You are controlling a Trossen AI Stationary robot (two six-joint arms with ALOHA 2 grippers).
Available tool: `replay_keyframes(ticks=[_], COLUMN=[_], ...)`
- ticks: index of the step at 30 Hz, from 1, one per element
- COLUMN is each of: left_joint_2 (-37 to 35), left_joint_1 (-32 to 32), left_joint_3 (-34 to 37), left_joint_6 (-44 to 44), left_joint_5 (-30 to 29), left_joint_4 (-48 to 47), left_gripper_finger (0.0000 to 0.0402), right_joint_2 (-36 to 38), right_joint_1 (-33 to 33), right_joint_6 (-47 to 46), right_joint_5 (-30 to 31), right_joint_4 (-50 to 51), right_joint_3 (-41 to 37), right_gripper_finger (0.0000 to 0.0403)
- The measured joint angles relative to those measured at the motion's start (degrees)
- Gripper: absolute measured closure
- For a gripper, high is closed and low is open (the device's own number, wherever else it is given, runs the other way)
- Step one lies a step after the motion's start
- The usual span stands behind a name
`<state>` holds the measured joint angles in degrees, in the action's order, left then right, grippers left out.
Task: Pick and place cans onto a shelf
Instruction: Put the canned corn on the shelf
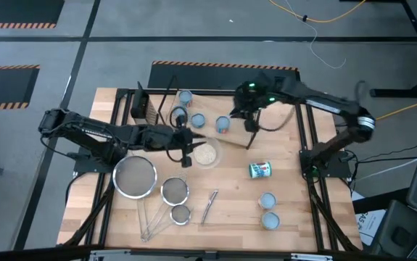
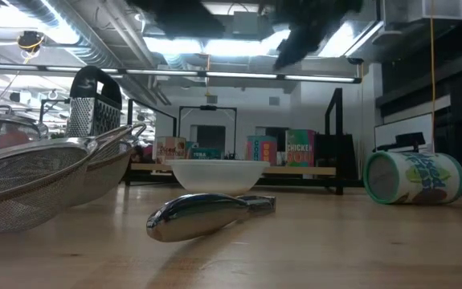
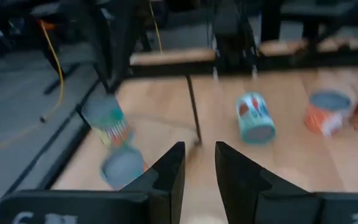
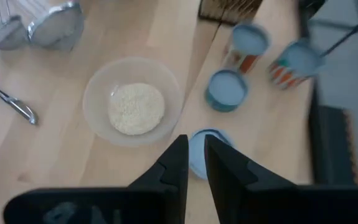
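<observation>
Right end effector (image 4: 191, 140) above the shelf (image 1: 284, 116) at the worktop's (image 1: 230, 217) far side, fingers a narrow slit apart, gripping nothing, just over one of four upright cans (image 1: 223, 125). Left end effector (image 3: 198, 147) parted, empty. Three more cans near right, one on its side (image 1: 260, 170).

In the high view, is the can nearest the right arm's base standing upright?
No: that can lies on its side on the tabletop, its green and white label facing up, unlike the two upright cans in front of it.
</observation>
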<state>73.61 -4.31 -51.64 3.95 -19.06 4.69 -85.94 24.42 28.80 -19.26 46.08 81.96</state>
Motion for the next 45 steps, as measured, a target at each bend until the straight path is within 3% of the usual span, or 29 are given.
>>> replay_keyframes(ticks=[4,11,17,29,36,45], left_joint_2=[0.6,5.8,13.0,30.1,34.2,35.9], left_joint_1=[3.6,8.6,11.5,15.3,16.4,16.7], left_joint_3=[-0.1,-7.6,-17.1,-37.3,-38.7,-38.7], left_joint_6=[1.1,2.5,4.2,6.0,5.8,8.5], left_joint_5=[5.4,12.1,15.4,18.7,18.6,18.1], left_joint_4=[6.1,5.8,-2.0,-24.5,-31.8,-35.2], left_gripper_finger=[0.0320,0.0320,0.0320,0.0320,0.0320,0.0320], right_joint_2=[7.1,14.2,17.6,28.9,33.2,34.4], right_joint_1=[0.0,-0.1,-1.0,-1.7,-1.7,-1.7], right_joint_6=[0.0,-1.5,-3.1,-6.8,-10.1,-10.7], right_joint_5=[2.0,0.8,0.1,0.1,0.1,0.1], right_joint_4=[2.8,9.2,13.1,-0.1,-2.2,-2.3], right_joint_3=[0.1,0.1,-2.4,-22.9,-29.5,-30.9], right_gripper_finger=[0.0345,0.0345,0.0345,0.0345,0.0345,0.0345])
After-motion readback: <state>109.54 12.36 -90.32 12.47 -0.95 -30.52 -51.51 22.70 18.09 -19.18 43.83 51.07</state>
